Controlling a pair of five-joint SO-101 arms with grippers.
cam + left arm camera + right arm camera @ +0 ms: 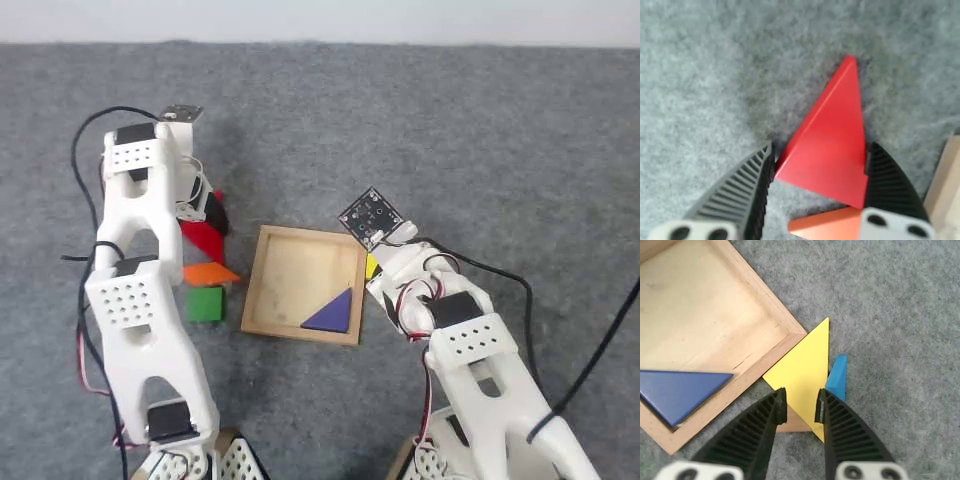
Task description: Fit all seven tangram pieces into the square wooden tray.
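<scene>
Left pincer (820, 150) has the red triangle (832, 140) clamped across its wide end, tip pointing away, wooden tray (253, 280) just to its right.

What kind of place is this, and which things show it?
Probably a robotics lab tabletop set up for a puzzle exercise: two white robot arms work over a grey mat, with a square wooden tray and coloured tangram pieces.
</scene>
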